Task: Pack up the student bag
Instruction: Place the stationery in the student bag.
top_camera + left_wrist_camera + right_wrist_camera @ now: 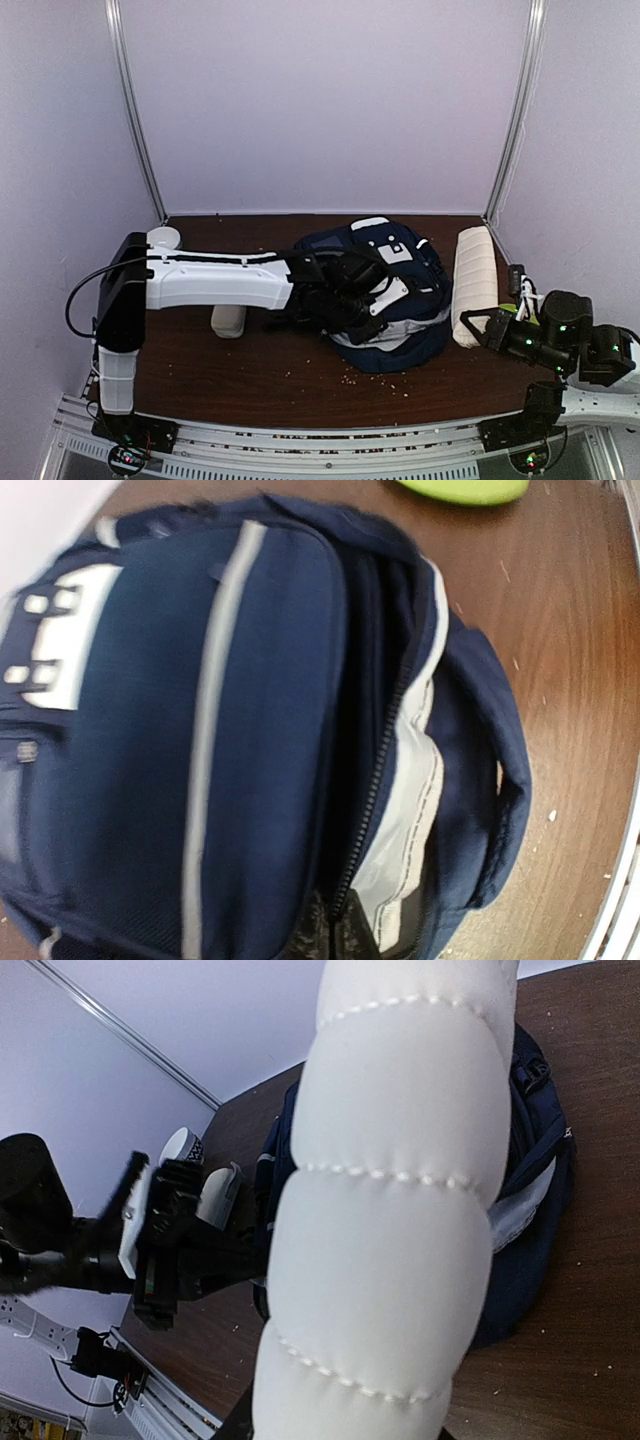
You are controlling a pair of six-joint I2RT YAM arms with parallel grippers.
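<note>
The student bag, navy with white stripes and a white buckle patch, lies mid-table with its main zip open and grey lining showing. My left gripper is over the bag; in the left wrist view its dark fingertips close on the zip edge at the mouth. My right gripper is shut on the near end of a white quilted pouch, just right of the bag. The pouch fills the right wrist view and hides the fingers.
A small white container stands left of the bag under the left arm, and a white round object sits at the back left. A lime-green object lies right of the pouch, behind the right gripper. Crumbs are scattered on the brown table. Walls enclose three sides.
</note>
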